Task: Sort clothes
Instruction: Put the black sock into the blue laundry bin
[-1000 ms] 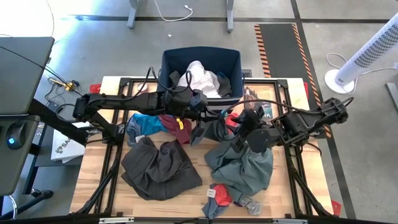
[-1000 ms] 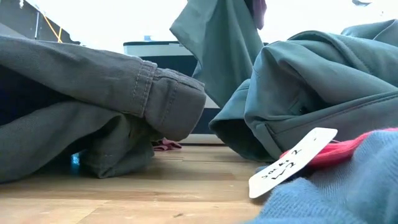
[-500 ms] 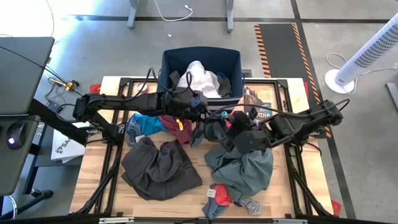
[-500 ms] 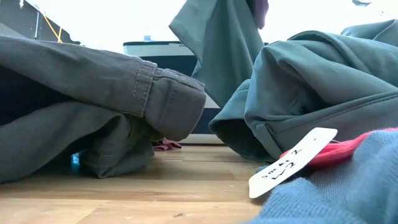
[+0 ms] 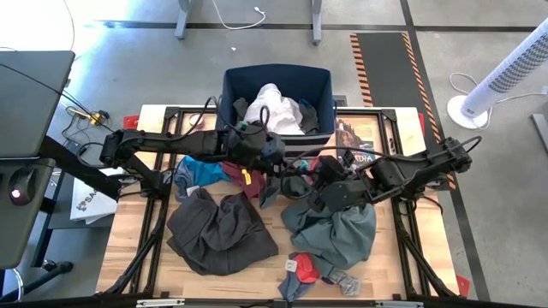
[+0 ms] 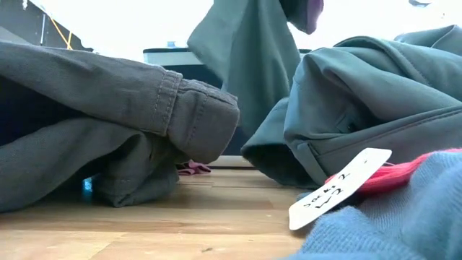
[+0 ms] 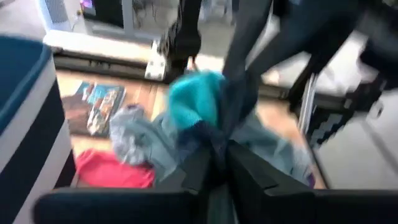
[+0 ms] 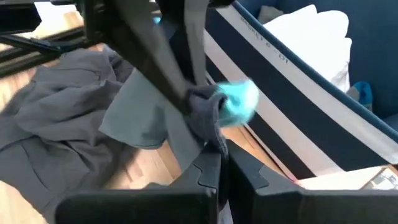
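A grey-green cloth [image 5: 285, 181] with a teal patch [image 8: 239, 102] hangs between my two grippers above the table's middle, in front of the bin. My left gripper [image 5: 272, 158] is just opening on its bunched top. My right gripper [image 5: 306, 181] is shut on it just below. In the low view the cloth [image 6: 245, 65] hangs down behind the grey-green shirt [image 6: 375, 108]; its lower end is hidden. Dark trousers [image 5: 218, 231] lie at the near left, blue [image 5: 195, 171] and maroon [image 5: 235, 167] pieces behind them, and small socks [image 5: 308, 269] at the near edge. My left gripper is starting to let go of the cloth's bunched top [image 8: 202, 102] between its two fingers, coming slanting down from the table's left. The cloth hangs below the fingers. My right gripper pinches the same bunch a little lower [image 8: 214, 146], coming slanting down from the table's right, close under the left fingers [image 8: 177, 78].
The navy bin [image 5: 278, 85] with white stripes stands at the table's far edge and holds white clothes [image 5: 274, 107]. A white tag [image 6: 339, 188] lies on the socks close to the low camera. Bare wood shows at the near left corner [image 5: 137, 257].
My right gripper has come down a little toward the left gripper and has shut on the hanging cloth. The cloth has swung slightly toward the table's left. The clothes on the table have not moved.
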Controlling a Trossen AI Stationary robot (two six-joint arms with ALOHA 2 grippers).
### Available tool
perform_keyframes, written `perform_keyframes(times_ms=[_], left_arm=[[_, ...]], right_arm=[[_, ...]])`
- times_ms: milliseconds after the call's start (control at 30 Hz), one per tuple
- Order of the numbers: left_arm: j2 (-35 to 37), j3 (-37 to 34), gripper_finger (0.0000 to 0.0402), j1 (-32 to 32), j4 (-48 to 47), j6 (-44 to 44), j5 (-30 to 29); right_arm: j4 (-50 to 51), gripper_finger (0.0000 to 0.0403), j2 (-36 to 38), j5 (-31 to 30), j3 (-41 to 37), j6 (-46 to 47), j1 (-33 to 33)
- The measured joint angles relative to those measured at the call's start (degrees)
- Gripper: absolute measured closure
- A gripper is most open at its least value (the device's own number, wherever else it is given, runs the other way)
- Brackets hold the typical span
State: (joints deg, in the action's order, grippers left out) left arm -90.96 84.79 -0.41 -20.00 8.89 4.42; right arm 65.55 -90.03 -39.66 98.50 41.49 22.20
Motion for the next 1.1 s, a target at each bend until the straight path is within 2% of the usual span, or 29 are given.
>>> perform_keyframes(times_ms=[167,267,400,600,800,900,1100], left_arm=[[0.0,0.0,0.0280,-0.5,-6.1,-3.6,-0.5],[0.2,0.0,0.0243,-0.5,-8.4,-2.6,-2.0],[0.8,0.0,0.0211,-0.4,-5.2,-1.7,-0.6],[0.9,0.0,0.0194,-0.6,4.1,-2.9,4.3],[-0.2,0.0,0.0192,-2.3,5.6,-8.1,1.8],[-0.7,-0.1,0.0192,-3.2,6.1,-9.9,-1.2],[-1.1,-0.1,0.0192,-3.4,6.4,-9.1,-3.2]], right_arm=[[2.6,0.0400,0.1,1.0,0.0,2.4,1.0],[4.3,0.0400,0.1,1.3,0.0,4.6,1.6],[3.9,0.0401,0.1,1.3,0.0,4.7,1.9],[1.9,0.0402,0.2,3.5,0.0,4.6,1.9],[-3.4,0.0402,0.2,3.5,0.0,1.4,1.5],[-7.3,0.0402,0.2,3.9,0.0,-1.4,0.7],[-11.3,0.0402,0.2,5.8,0.0,-4.5,-1.0]])
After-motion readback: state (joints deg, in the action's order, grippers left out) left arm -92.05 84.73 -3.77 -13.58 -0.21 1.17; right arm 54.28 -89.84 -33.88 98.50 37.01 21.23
